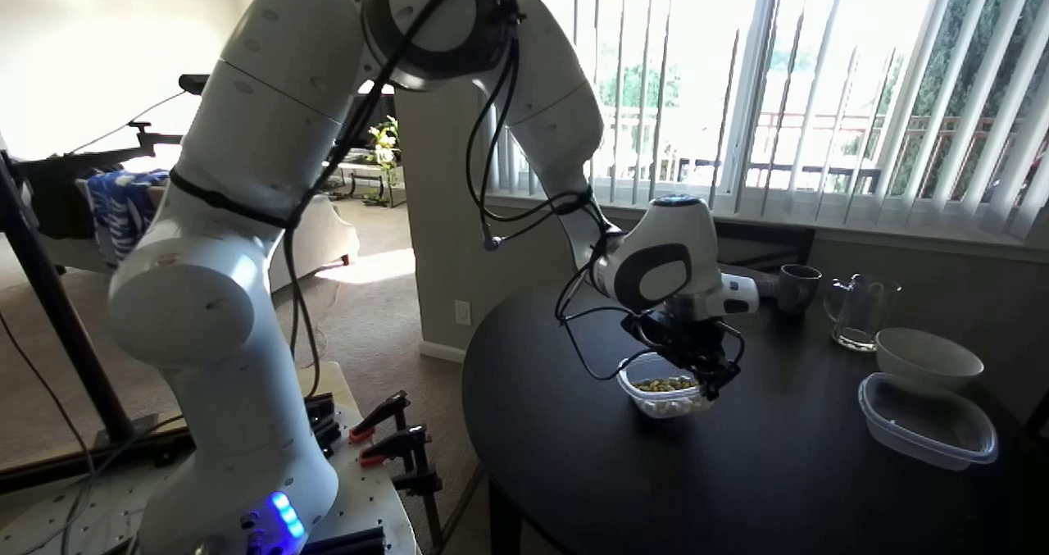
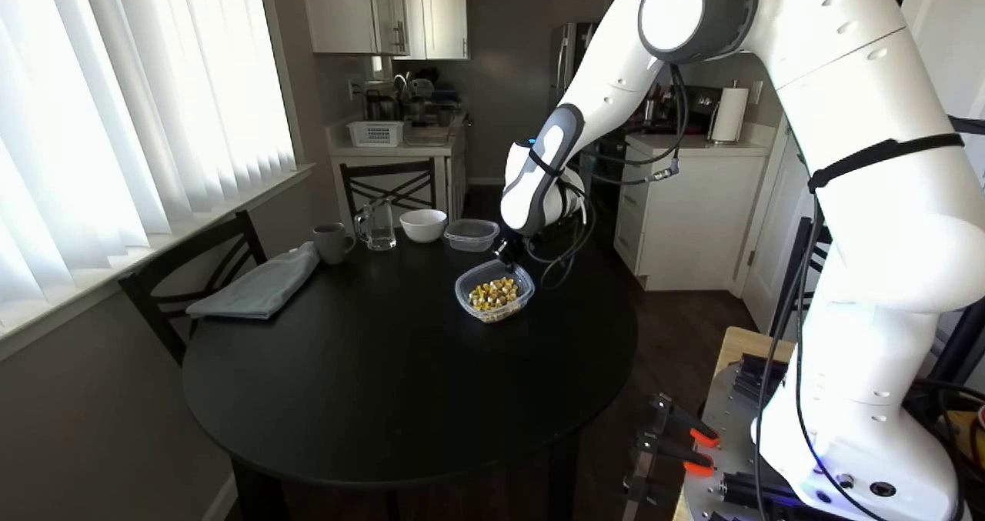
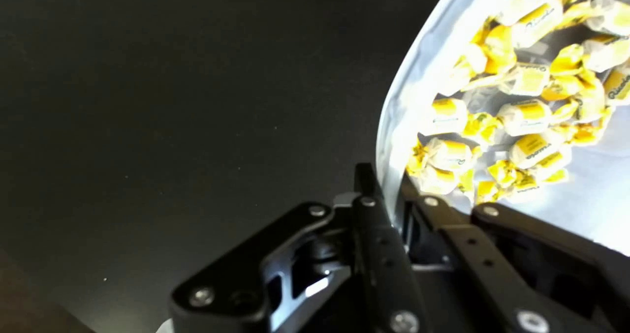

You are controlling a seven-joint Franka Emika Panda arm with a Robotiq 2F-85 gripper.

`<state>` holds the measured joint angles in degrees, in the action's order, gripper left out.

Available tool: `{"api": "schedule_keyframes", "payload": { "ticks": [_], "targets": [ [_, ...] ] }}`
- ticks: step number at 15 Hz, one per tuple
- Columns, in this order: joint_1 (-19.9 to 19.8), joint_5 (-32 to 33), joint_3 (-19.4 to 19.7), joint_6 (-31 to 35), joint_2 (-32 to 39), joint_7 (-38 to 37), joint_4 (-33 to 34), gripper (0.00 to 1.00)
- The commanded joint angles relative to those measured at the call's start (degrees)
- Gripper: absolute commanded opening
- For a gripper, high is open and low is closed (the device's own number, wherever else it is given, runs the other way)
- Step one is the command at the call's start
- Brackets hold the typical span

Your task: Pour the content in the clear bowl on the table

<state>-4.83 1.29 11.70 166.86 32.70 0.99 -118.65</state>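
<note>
The clear bowl shows in both exterior views, with its wall (image 1: 674,411) and rim (image 2: 465,284), as does the table (image 1: 574,457), whose dark top also shows in an exterior view (image 2: 369,382). The content (image 2: 493,294) lies inside the bowl; in the wrist view it is yellow-and-white wrapped sweets (image 3: 526,119). My gripper (image 3: 386,178) is shut on the bowl's rim (image 3: 393,109), one finger outside the wall and one inside. In the exterior views the gripper (image 1: 711,384) is at the bowl's edge. The bowl looks nearly level; I cannot tell whether its base touches the table.
A flat clear container (image 1: 930,448), a white bowl (image 1: 926,358), a glass mug (image 1: 860,313) and a grey mug (image 1: 796,288) stand along one side of the table. A folded grey cloth (image 2: 262,284) lies by the grey mug. Chairs (image 2: 200,267) stand at the table's edge.
</note>
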Motion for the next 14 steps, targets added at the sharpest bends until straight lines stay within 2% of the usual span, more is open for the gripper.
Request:
{"api": "schedule_keyframes", "payload": {
  "ticks": [1,4,6,9,11,13,14],
  "targets": [
    [11.2,6.3,10.8,6.9,-3.6,-10.7,-5.8,0.02],
    [24.7,12.7,24.8,15.9,-0.6,-22.4,-6.0,0.02],
    [33.6,12.3,33.8,20.7,2.9,-27.3,-5.3,0.02],
    [47.1,5.9,46.7,27.8,10.5,-31.6,-6.4,0.02],
    [55.1,-0.1,53.6,31.2,16.6,-33.5,-8.1,0.02],
    [59.9,-6.4,57.5,33.2,23.0,-34.6,-9.3,0.02],
    [61.6,-13.6,57.8,33.5,25.4,-30.4,-10.0,0.02]
  ]
}}
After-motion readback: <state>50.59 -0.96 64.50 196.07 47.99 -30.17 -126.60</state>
